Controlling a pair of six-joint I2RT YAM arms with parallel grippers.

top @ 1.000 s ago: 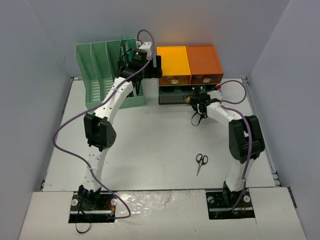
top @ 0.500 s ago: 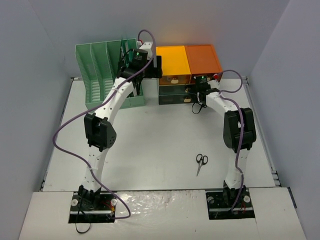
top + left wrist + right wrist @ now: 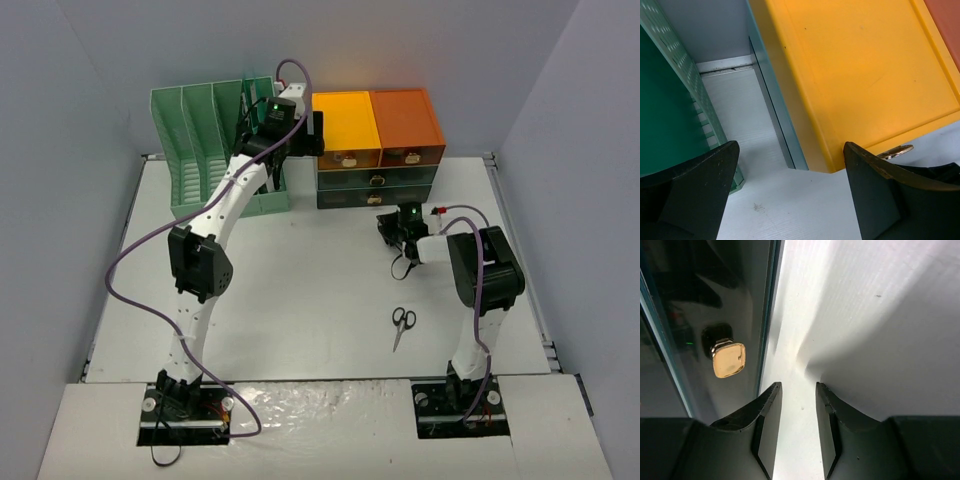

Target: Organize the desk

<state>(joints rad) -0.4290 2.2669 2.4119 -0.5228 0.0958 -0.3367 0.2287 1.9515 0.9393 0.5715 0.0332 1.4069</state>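
Observation:
The white desk (image 3: 300,300) holds a green slotted file rack (image 3: 205,135) at the back left and an orange-and-dark-green drawer cabinet (image 3: 378,145) at the back centre. My left gripper (image 3: 310,130) is raised between rack and cabinet. In the left wrist view it (image 3: 791,150) is wide open and empty over the desk (image 3: 790,210), beside the yellow drawer (image 3: 860,75). My right gripper (image 3: 392,228) sits low in front of the cabinet's bottom drawer. In the right wrist view it (image 3: 797,386) is slightly open and empty, next to a gold knob (image 3: 729,359).
A pair of black-handled scissors (image 3: 402,322) lies on the desk in front of the right arm. A cable loops from the left arm over the desk's left side. Metal rails edge the desk (image 3: 520,260). Grey walls stand behind and at both sides.

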